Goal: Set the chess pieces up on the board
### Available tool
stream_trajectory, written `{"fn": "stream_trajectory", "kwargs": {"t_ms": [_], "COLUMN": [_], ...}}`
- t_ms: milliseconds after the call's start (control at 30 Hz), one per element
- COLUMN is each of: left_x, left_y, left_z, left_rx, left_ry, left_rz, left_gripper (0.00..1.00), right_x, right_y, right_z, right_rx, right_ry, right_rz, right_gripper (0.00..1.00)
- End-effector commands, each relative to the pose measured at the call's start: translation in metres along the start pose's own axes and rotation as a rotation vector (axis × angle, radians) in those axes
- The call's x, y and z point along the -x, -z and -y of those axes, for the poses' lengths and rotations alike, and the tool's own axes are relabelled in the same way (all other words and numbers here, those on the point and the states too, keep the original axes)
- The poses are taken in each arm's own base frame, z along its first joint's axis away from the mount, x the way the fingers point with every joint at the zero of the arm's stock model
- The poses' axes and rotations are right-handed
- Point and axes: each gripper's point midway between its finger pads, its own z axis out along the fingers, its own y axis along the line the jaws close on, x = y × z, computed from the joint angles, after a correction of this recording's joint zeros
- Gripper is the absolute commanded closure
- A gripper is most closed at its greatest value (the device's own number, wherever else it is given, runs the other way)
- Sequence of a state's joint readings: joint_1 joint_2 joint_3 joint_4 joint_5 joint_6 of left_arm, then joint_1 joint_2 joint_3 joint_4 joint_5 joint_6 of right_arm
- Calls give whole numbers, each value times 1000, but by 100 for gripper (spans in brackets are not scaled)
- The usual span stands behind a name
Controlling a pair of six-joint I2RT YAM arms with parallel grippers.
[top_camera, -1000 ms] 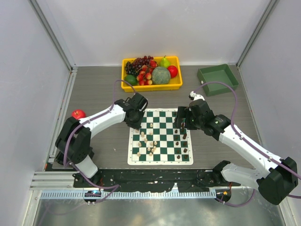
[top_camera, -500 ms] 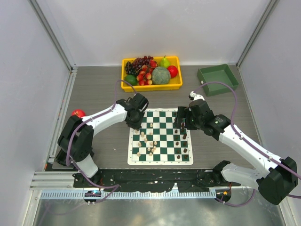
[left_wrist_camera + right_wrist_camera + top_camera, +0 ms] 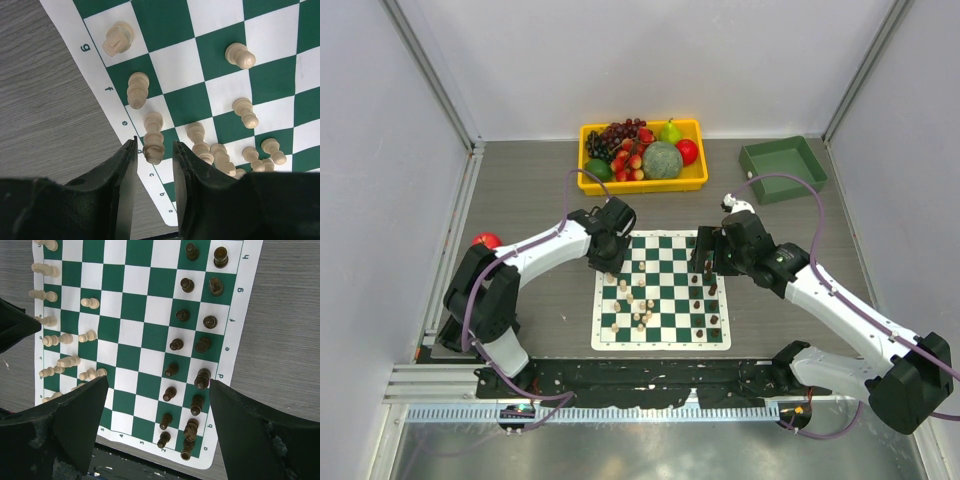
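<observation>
Hovering over the left edge of the flat green-and-white checked board (image 3: 661,290), which is lying at the centre of the overhead view on the grey wood-grain table (image 3: 520,190), the left gripper (image 3: 154,145) is straddling one upright cream chess piece (image 3: 153,125) at the lower middle of its wrist view. Its jaws are standing narrowly parted, with a sliver of board showing on either side, so they are not clamping the piece. Other cream pieces (image 3: 90,303) are crowding the left columns of the right wrist view, while dark brown pieces (image 3: 182,315) are standing in two columns at its right. The right gripper (image 3: 157,381) is hanging above the board's upper right area in the overhead view, jaws spread wide and holding nothing. A yellow plastic tray of fruit (image 3: 640,186) is sitting at upper centre.
</observation>
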State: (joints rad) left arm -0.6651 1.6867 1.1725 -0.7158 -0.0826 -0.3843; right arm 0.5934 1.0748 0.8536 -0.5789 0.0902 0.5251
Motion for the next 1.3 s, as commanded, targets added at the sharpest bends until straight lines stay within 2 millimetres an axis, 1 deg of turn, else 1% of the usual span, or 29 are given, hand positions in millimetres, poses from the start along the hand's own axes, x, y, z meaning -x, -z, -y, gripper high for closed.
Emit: {"fn": "stream_trajectory", "kwargs": {"t_ms": [0, 167, 333, 400, 467, 600, 700, 800, 967, 1033, 1267], "left_x": [14, 17, 27, 31, 36, 38, 36, 31, 25, 24, 18], "left_y": [13, 22, 42, 50, 57, 62, 61, 53, 46, 45, 32], "left_z": [-3, -4, -3, 0, 8, 21, 30, 33, 39, 41, 43], "left_rx": [8, 11, -4, -25, -64, -100, -105, -97, -91, -90, -72], "left_ry": [1, 1, 12, 23, 34, 35, 25, 29, 12, 6, -11], "left_rz": [54, 69, 127, 148, 168, 182, 176, 152, 128, 120, 83], "left_gripper": [59, 52, 43, 42, 42, 44, 46, 49, 52, 54, 57], "right_x": [9, 8, 10, 9, 9, 10, 11, 10, 10, 10, 8], "right_y": [-2, -2, 0, 0, 1, 2, 3, 3, 3, 3, 3], "right_z": [-6, -6, -7, -6, -7, -6, -5, -3, -3, -2, -2], "right_rx": [19, 21, 26, 25, 26, 26, 21, 16, 15, 14, 13], "right_ry": [-6, -9, -8, -11, -13, -15, -17, -17, -20, -19, -20], "right_rz": [27, 24, 32, 30, 32, 41, 47, 48, 49, 50, 46], "right_gripper": [11, 12, 11, 12, 11, 11, 11, 12, 11, 11, 11]}}
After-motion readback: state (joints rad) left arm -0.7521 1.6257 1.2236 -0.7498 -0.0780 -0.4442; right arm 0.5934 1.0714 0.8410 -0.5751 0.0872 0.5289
